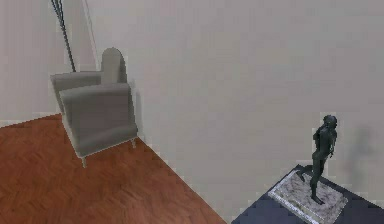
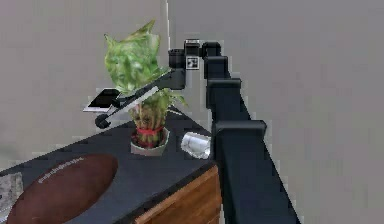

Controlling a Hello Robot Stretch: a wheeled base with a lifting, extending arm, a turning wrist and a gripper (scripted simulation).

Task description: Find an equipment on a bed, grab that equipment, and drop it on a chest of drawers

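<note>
Hand (image 2: 110,108): near plant (image 2: 145,70) at chest of drawers (image 2: 120,178); whether spread, pressed together or loaded, cannot tell. Task: judged late; drop apparently outstanding.

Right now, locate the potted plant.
The potted plant stands left of centre in the arm side view, on the dark cabinet top, beside a small pale object.

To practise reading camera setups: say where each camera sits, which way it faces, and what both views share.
Forward view: on the robot, facing ahead and slightly down at a grey armchair, wall and statue.
Arm side view: on the robot's body, facing sideways at a dark-topped cabinet with a potted plant; arm and tool show.
Shared: probably the wall and the dark top.
</note>
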